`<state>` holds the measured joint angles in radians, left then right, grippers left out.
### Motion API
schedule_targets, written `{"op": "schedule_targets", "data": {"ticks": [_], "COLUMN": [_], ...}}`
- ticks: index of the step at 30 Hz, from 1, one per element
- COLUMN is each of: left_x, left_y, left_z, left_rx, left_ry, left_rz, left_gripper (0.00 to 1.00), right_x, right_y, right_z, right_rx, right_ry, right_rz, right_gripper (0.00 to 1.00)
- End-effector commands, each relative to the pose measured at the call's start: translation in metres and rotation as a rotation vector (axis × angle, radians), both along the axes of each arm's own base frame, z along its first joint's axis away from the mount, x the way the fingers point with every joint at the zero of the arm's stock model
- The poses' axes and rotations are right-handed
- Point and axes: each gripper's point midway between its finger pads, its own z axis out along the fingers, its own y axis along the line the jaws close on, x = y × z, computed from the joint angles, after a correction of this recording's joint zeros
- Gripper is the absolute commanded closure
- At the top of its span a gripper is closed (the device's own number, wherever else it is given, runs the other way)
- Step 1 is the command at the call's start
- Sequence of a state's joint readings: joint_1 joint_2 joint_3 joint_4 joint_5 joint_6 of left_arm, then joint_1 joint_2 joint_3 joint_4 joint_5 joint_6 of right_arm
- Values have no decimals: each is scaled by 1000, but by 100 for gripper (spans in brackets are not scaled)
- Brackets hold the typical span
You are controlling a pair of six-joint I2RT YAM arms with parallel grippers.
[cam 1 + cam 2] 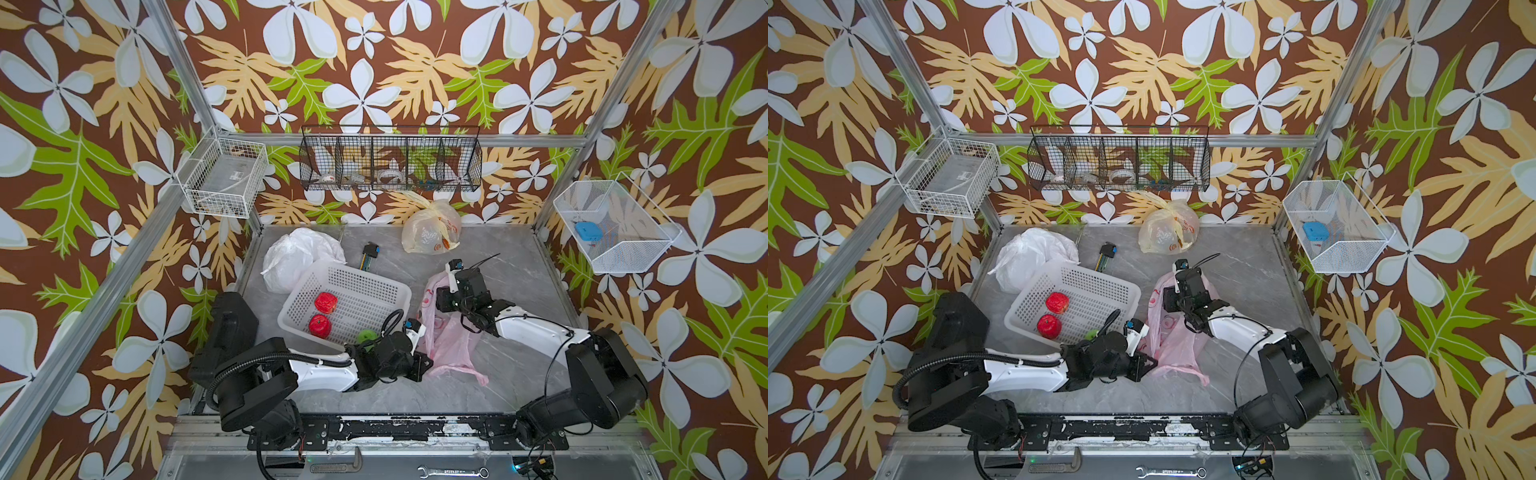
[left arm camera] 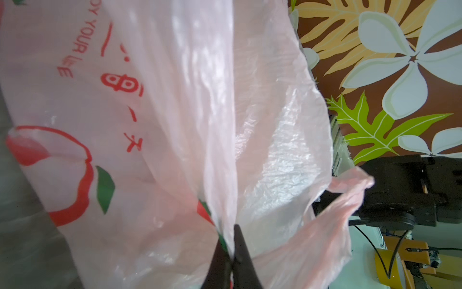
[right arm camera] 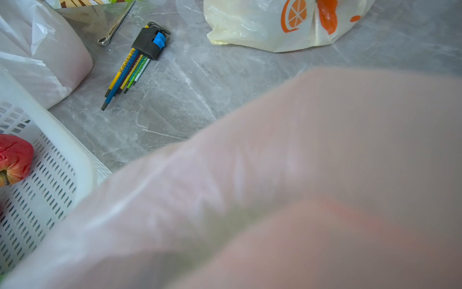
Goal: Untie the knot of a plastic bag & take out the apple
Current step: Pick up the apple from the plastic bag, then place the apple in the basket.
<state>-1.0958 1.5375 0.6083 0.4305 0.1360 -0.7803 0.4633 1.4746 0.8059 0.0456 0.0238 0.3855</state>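
- Grey marble desk, floral walls all round.
- Pink bag lies crumpled on the desk between the two arms, just right of the white basket.
- Left pincer: closed, pinching a fold of the pink bag's film.
- Right pincer: at the bag's far end; its wrist view is covered by blurred pink film, so I cannot tell whether it grips.
- Basket holds a red apple and a second red apple; a green fruit sits at its near corner, partly hidden by the left arm.
- Farther back: hex key set, white bag, yellowish bag.
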Motion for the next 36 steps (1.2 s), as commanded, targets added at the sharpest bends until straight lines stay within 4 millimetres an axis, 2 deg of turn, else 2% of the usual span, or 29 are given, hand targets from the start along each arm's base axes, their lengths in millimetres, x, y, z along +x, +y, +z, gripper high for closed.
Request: {"op": "schedule_targets", "data": {"ticks": [1, 6, 9, 14, 19, 24, 29, 33, 36], "left_x": [6, 12, 16, 25, 29, 27, 24, 23, 22], "left_y": [-5, -2, -2, -2, -6, -9, -4, 2, 6], "left_z": [8, 10, 12, 19, 21, 16, 5, 1, 0], "left_rx": [-28, -20, -20, -62, -79, -87, -80, -66, -52], "left_ry": [-17, -25, -28, -13, -6, 9, 27, 25, 18], "left_rz": [21, 57, 76, 104, 105, 97, 104, 110, 113], "left_gripper": [100, 100, 100, 100, 100, 100, 100, 100, 100], "right_x": [-21, -57, -78, -109, -132, -138, -136, -129, -120], "right_y": [-17, -24, -28, -35, -33, -33, -21, -11, -5], "right_z": [-11, -14, -8, 9, 31, 71, 109, 130, 138], "right_rx": [-60, -37, -34, -23, 43, 129, 210, 233, 209], "right_ry": [85, 157, 177, 180, 153, 64, 5, -30, -42], "right_rz": [-30, -28, -20, -7, 17, -5, 38, 73, 92], "right_gripper": [56, 55, 55, 55, 55, 56, 57, 57, 57]}}
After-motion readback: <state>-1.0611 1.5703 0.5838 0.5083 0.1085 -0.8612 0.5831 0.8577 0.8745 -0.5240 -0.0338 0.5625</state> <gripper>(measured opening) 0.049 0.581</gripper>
